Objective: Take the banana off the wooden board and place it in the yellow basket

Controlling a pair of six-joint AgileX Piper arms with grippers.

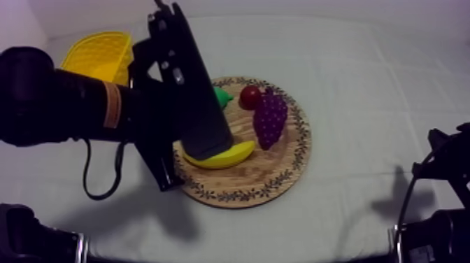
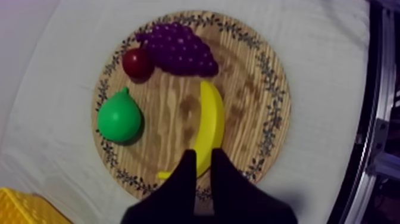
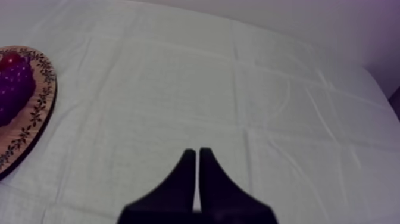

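The yellow banana [image 1: 225,155] [image 2: 209,122] lies on the round wooden board [image 1: 283,171] [image 2: 262,113], on the side nearest the front. My left gripper [image 2: 202,156] hangs well above the banana's near end, its fingers a small way apart with the yellow showing between the tips; in the top view the arm covers part of the banana. The yellow basket [image 1: 98,54] [image 2: 21,208] stands at the back left, behind my left arm. My right gripper [image 3: 197,152] is shut on nothing above bare cloth, well to the right of the board [image 3: 27,128].
Also on the board are a purple bunch of grapes [image 1: 270,119] [image 2: 177,47], a small red fruit [image 1: 250,96] [image 2: 137,62] and a green pear [image 1: 223,96] [image 2: 119,117]. My right arm [image 1: 437,175] rests at the table's right edge.
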